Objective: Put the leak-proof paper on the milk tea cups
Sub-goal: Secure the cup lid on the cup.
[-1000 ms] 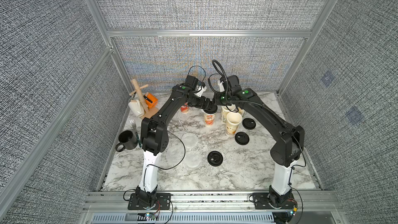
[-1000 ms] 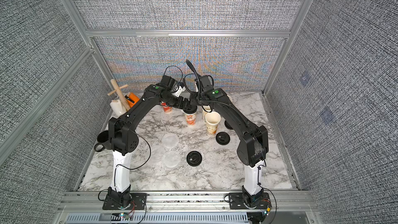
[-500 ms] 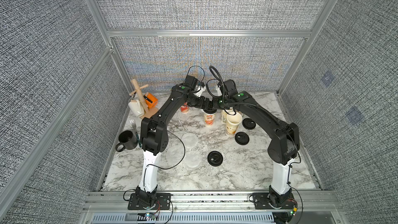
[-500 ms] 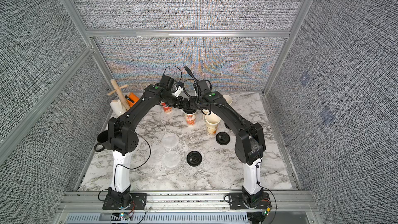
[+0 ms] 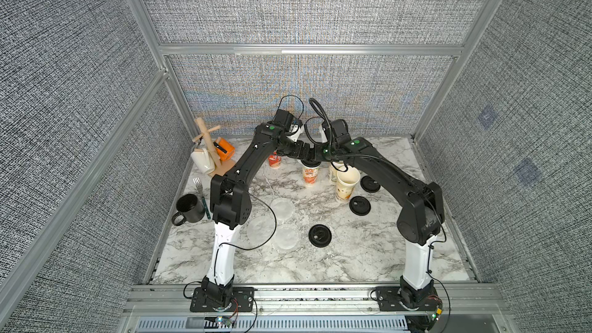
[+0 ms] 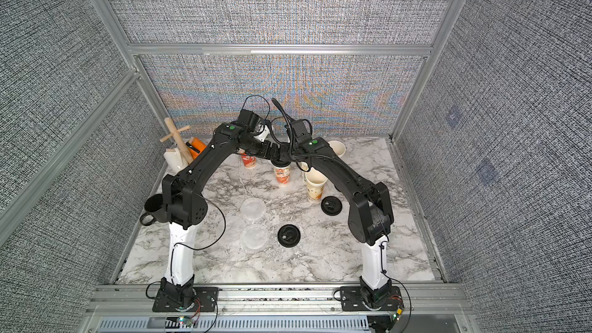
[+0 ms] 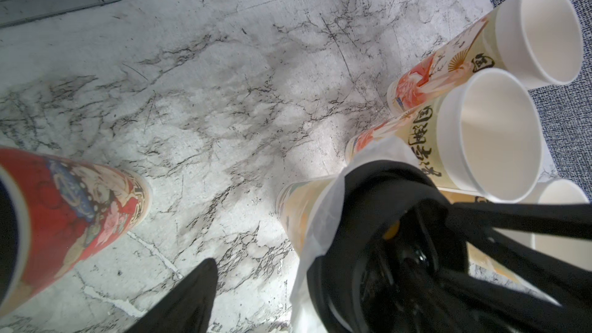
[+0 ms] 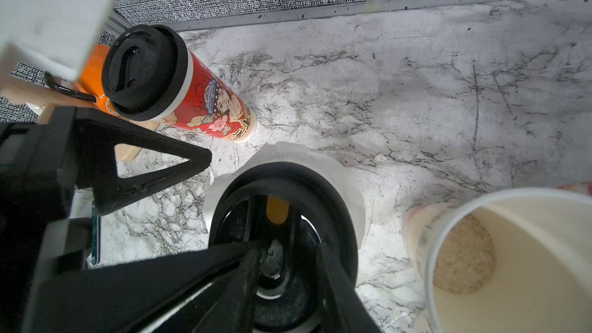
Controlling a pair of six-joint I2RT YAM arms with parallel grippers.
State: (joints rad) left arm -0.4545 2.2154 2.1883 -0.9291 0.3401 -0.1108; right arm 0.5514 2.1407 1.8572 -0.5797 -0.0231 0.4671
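My right gripper [image 8: 288, 248] part-spread atop black lid [image 8: 333, 193] over leak-proof paper [image 8: 288, 153], left gripper [image 5: 299, 152] spread wide alongside, 3 milk tea cups [image 7: 490, 132] uncovered, 3 discs [image 5: 283, 208] on bench [image 5: 368, 251]

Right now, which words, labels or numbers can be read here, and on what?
"国": black brush character on the beige cup, in the left wrist view; the ones beside it are unclear.
Red cup: black characters near its base, too blurred to read.
Nothing else legible.
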